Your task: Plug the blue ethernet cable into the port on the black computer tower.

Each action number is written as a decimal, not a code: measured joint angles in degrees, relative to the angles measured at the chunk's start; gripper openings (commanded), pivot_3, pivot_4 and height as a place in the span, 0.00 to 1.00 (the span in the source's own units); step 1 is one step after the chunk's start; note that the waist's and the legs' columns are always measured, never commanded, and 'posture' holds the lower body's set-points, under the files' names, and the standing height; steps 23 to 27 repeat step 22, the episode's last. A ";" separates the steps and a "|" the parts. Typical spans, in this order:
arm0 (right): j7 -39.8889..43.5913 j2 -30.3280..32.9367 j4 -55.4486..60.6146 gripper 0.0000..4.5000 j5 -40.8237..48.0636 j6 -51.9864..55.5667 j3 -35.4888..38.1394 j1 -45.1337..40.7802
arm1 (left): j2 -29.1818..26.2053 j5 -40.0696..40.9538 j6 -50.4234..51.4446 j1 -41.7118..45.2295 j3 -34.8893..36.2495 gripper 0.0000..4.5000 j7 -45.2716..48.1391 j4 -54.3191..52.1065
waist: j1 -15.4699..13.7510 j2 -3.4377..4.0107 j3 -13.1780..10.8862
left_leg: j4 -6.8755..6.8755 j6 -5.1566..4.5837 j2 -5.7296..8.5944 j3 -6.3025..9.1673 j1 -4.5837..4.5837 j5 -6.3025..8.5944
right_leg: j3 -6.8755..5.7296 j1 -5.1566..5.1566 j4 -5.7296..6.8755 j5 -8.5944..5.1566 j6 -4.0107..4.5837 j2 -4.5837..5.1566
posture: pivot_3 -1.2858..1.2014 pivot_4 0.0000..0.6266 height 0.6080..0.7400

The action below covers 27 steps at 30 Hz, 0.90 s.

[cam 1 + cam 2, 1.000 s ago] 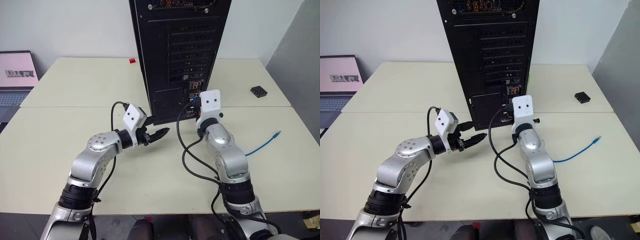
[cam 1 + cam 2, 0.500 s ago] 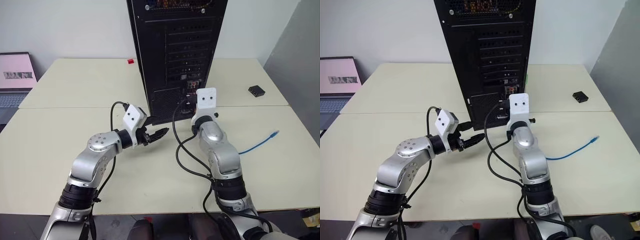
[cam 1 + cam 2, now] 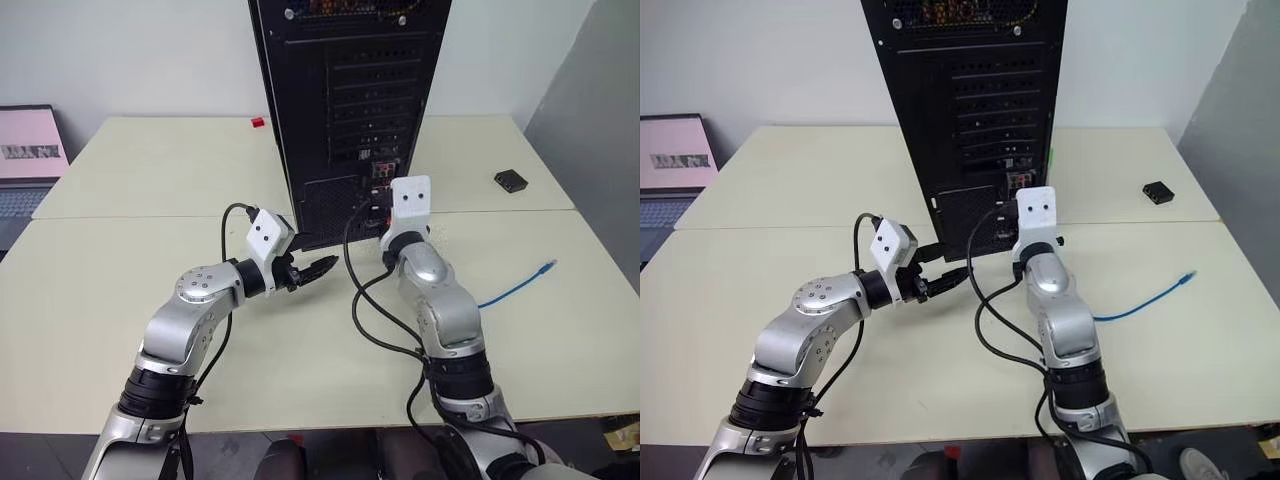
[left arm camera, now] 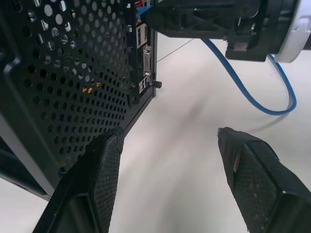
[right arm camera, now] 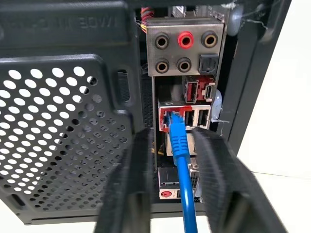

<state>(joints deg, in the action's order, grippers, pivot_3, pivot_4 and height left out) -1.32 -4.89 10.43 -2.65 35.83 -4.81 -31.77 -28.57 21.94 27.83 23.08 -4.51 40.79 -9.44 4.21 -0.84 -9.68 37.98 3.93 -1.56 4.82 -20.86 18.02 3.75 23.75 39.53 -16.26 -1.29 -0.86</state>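
Note:
The black computer tower (image 3: 340, 100) stands upright at the table's middle, its back panel facing me. The blue ethernet cable (image 5: 183, 160) has its plug seated in the port (image 5: 170, 118), a red-rimmed socket in the connector cluster. The cord runs back under my right arm and its free end (image 3: 546, 268) lies on the table to the right. My right gripper (image 5: 173, 135) is open, with one finger on each side of the cord and a small gap to it. My left gripper (image 3: 325, 266) hovers open beside the tower's lower vent (image 4: 73, 73), holding nothing.
A small black box (image 3: 509, 180) lies at the back right of the table. A laptop (image 3: 25, 150) sits at the far left and a small red piece (image 3: 258, 122) behind the tower. Black arm cables (image 3: 365, 310) loop over the tabletop between my arms.
The whole picture has shifted a little. Both arms, the tower and the cord on the table keep their places.

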 measured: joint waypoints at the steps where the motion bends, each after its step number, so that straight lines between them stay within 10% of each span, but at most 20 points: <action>1: 0.28 0.45 0.95 0.56 0.19 0.28 0.32 0.44 | -0.01 -0.20 -0.36 -0.05 0.02 0.73 0.01 0.36 | -0.05 0.00 0.00 | -0.01 0.00 0.00 -0.01 -0.01 0.00 | 0.00 0.00 -0.03 0.00 0.00 0.02 | 0.52 0.24 1.00; 4: 2.30 3.28 4.09 0.70 1.40 2.78 1.26 2.59 | -0.18 -0.82 -1.94 -0.29 0.17 0.73 0.18 0.84 | -0.12 0.00 0.00 | -0.02 0.00 0.01 -0.02 -0.03 0.00 | 0.01 0.00 -0.07 0.00 0.00 0.03 | 0.52 0.24 1.00; 18: 27.46 26.85 28.84 0.70 20.53 11.77 12.35 18.40 | -6.69 -5.98 -4.48 0.40 3.02 0.73 2.37 3.90 | -1.12 0.00 -0.04 | -0.03 -0.02 0.02 0.07 0.00 0.01 | -0.13 -0.13 -0.20 -0.01 -0.02 -0.03 | 0.52 0.24 1.00; 27: 31.43 30.48 28.97 0.70 25.50 11.89 17.31 19.90 | -8.24 -3.98 -3.96 0.55 5.15 0.73 5.02 4.09 | -1.03 0.00 -0.05 | -0.02 -0.03 0.02 0.02 0.07 0.02 | -0.09 -0.22 -0.24 -0.01 -0.02 -0.04 | 0.52 0.24 1.00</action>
